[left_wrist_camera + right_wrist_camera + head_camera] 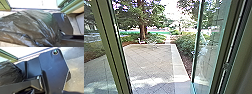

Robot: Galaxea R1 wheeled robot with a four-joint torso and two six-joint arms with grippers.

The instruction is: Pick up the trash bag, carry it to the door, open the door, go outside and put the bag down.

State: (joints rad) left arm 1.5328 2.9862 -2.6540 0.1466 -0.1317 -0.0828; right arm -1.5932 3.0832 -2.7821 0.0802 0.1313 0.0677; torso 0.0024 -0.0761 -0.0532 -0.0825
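- I cannot tell if the left gripper or the right gripper is wide or narrow.
- The big, shiny, dark plastic trash bag (pixel 28 27) is in front of the robot, near the long, thin door sill (pixel 35 9).
- A tall, clear glass door with a green frame (pixel 209 52) stands open on the right.
- Outside is a gray yard of flat stones (pixel 151 58), with sunny patches.
- Past it are a leafy green bush (pixel 185 43) and a tree with a brown trunk (pixel 143 30).

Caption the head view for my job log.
Past the open glass door, patchy sunlight falls on a paved yard, with shrubs and trees beyond.
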